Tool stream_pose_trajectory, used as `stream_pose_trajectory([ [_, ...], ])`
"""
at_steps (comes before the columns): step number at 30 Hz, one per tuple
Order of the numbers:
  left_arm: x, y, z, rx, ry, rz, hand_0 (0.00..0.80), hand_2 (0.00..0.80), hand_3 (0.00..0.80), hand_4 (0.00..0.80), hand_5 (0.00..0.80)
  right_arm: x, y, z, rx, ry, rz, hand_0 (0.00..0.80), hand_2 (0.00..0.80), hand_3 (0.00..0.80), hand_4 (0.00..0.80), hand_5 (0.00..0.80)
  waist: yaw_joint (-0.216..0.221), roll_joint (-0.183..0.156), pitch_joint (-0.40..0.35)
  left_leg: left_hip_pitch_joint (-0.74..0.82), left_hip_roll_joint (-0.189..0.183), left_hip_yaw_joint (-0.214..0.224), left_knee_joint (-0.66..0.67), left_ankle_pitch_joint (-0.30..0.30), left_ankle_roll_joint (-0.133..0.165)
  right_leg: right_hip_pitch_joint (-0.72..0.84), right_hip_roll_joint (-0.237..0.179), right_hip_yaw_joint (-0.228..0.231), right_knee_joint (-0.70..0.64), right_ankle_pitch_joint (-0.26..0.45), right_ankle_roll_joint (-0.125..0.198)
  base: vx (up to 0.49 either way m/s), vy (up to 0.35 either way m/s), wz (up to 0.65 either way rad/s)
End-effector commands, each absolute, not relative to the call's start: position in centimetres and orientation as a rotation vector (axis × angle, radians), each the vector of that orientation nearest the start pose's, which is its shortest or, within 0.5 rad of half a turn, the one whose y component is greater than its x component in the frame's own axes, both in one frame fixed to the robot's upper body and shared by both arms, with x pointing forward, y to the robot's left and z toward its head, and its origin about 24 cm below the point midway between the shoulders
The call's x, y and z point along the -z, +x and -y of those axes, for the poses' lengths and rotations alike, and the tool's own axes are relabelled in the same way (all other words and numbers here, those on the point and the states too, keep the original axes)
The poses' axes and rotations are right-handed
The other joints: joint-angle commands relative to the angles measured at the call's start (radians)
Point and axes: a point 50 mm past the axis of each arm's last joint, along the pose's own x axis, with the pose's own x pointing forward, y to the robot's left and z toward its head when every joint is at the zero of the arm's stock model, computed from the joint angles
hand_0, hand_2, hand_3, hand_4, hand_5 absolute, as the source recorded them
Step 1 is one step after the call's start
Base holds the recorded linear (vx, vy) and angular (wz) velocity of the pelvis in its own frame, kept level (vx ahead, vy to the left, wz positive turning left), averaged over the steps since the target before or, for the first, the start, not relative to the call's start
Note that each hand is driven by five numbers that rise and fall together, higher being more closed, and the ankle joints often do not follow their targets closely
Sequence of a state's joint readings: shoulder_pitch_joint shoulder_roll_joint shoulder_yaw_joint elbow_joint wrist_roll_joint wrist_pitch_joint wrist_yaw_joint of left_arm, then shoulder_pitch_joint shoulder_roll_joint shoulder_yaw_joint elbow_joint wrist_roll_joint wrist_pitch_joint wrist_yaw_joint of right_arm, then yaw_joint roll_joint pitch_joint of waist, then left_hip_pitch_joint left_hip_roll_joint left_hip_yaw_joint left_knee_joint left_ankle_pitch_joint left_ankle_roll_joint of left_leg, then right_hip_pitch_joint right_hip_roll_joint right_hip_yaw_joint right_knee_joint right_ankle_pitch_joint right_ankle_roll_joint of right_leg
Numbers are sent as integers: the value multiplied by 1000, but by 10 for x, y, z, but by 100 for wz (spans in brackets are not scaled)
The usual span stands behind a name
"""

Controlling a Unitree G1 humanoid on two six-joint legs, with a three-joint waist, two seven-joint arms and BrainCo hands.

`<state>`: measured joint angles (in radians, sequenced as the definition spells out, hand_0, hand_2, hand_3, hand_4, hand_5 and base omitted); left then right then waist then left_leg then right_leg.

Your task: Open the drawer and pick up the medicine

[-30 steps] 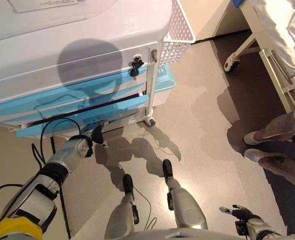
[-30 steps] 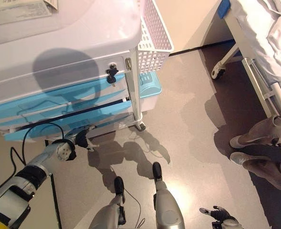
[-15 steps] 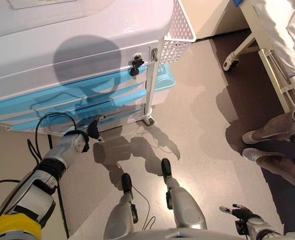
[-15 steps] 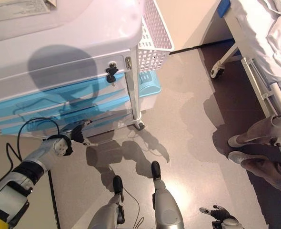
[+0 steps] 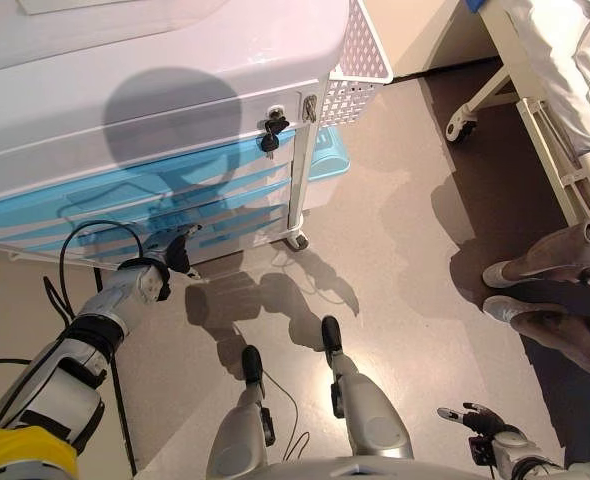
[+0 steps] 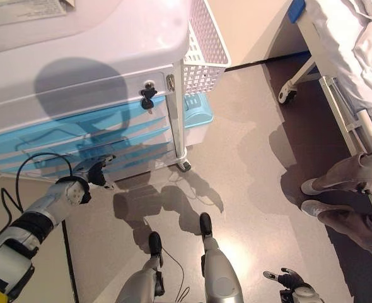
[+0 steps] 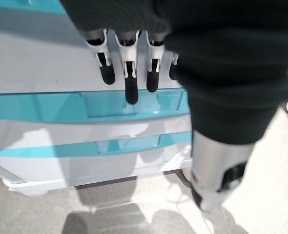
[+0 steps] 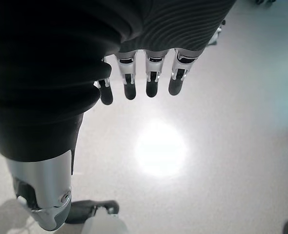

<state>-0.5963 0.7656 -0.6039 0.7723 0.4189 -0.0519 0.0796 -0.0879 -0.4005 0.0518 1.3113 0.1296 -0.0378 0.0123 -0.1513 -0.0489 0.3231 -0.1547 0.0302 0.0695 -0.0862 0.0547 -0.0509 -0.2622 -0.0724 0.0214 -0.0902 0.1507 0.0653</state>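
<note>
A white cart [image 5: 175,70] has several blue drawer fronts [image 5: 125,205], all standing flush and shut. No medicine shows in any view. My left hand [image 5: 175,255] is low at the cart's front, level with the lower drawers. In the left wrist view its fingers [image 7: 130,83] are straight, with the tips just before the handle recess of a blue drawer [image 7: 85,105]; another blue drawer [image 7: 129,144] lies below it. My right hand [image 5: 480,420] hangs idle over the floor by my side, its fingers [image 8: 151,83] straight and holding nothing.
A white perforated basket [image 5: 360,60] hangs on the cart's right side, and a key sits in the lock [image 5: 270,130] above the drawers. A bed frame [image 5: 555,130] on castors stands at the right. A person's shoes [image 5: 540,290] are beside it.
The lower drawer, which stuck out with a dark gap above it, now sits flush in the cart. My left hand has moved only slightly at the drawer fronts.
</note>
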Motion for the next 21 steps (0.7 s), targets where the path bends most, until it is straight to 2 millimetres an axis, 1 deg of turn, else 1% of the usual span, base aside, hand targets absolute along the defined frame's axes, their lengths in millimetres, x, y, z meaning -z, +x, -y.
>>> stream_pose_trajectory([
  [1, -128, 357, -302, -101, 1447, -105, 0, 0, 0, 0, 0, 135, 105, 306, 266, -304, -1173, 0, 0, 0, 0, 0, -9, -41, -60, -116, -34, -55, 152, -69, 30, -56, -20, -10, 48, 15, 73, 0, 0, 0],
  [7, -124, 357, -301, -99, 1426, -110, 0, 0, 0, 0, 0, 135, 107, 304, 260, -307, -1172, 0, 0, 0, 0, 0, -7, -45, -64, -117, -34, -57, 155, -70, 30, -56, -20, -9, 50, 13, 73, 0, 0, 0],
  [8, -116, 354, -298, -81, 1395, -119, 0, 0, 0, 0, 0, 135, 108, 303, 256, -305, -1169, 0, 0, 0, 0, 0, -5, -46, -67, -113, -34, -57, 154, -70, 30, -51, -20, -11, 52, 12, 73, 0, 0, 0],
  [9, -116, 354, -298, -81, 1394, -119, 0, 0, 0, 0, 0, 135, 108, 303, 256, -306, -1169, 0, 0, 0, 0, 0, -6, -45, -67, -113, -34, -58, 154, -70, 30, -51, -20, -11, 52, 12, 73, 0, 0, 0],
  [10, -110, 352, -298, -75, 1371, -133, 0, 0, 0, 0, 0, 136, 108, 302, 253, -304, -1169, 0, 0, 0, 0, 0, -3, -45, -70, -109, -35, -58, 153, -71, 29, -47, -20, -13, 52, 10, 72, 0, 0, 0],
  [11, -103, 349, -297, -72, 1328, -142, 0, 0, 0, 0, 0, 136, 108, 302, 254, -302, -1170, 0, 0, 0, 0, 0, 0, -44, -73, -104, -35, -59, 151, -72, 29, -43, -20, -13, 52, 9, 72, 0, 0, 0],
  [12, -84, 338, -298, -61, 1241, -182, 0, 0, 0, 0, 0, 137, 108, 300, 255, -297, -1172, 0, 0, 0, 0, 0, 6, -40, -83, -89, -38, -61, 145, -74, 30, -31, -20, -13, 53, 4, 71, 22, -10, 4],
  [13, -83, 338, -298, -61, 1240, -183, 0, 0, 0, 0, 0, 137, 108, 300, 255, -298, -1172, 0, 0, 0, 0, 0, 5, -40, -84, -88, -38, -61, 145, -74, 30, -31, -20, -13, 53, 3, 71, 35, -4, -2],
  [14, -72, 331, -297, -55, 1194, -205, 0, 0, 0, 0, 0, 137, 108, 299, 257, -292, -1171, 0, 0, 0, 0, 0, 9, -37, -92, -79, -39, -61, 141, -74, 30, -25, -20, -14, 53, 0, 70, 53, -8, -4],
  [15, -47, 315, -297, -50, 1068, -261, 0, 0, 0, 0, 0, 138, 106, 298, 259, -282, -1179, 0, 0, 0, 0, 0, 22, -30, -110, -56, -42, -63, 131, -76, 30, -6, -22, -17, 53, -5, 70, 54, -8, -5],
  [16, -46, 314, -297, -50, 1066, -263, 0, 0, 0, 0, 0, 138, 106, 298, 258, -284, -1180, 0, 0, 0, 0, 0, 20, -29, -110, -53, -42, -63, 129, -76, 30, -4, -22, -17, 52, -6, 70, 55, -9, 0],
  [20, 5, 280, -302, -104, 810, -435, 0, 0, 0, 0, 0, 140, 103, 297, 267, -266, -1193, 0, 0, 0, 0, 0, 33, -10, -161, 8, -52, -67, 93, -74, 31, 51, -22, -30, 45, -20, 69, 77, -8, 0],
  [21, 13, 272, -303, -109, 775, -468, 0, 0, 0, 0, 0, 140, 103, 296, 264, -266, -1193, 0, 0, 0, 0, 0, 34, -5, -173, 22, -54, -70, 81, -72, 31, 65, -22, -35, 41, -24, 69, 80, -4, 0],
])
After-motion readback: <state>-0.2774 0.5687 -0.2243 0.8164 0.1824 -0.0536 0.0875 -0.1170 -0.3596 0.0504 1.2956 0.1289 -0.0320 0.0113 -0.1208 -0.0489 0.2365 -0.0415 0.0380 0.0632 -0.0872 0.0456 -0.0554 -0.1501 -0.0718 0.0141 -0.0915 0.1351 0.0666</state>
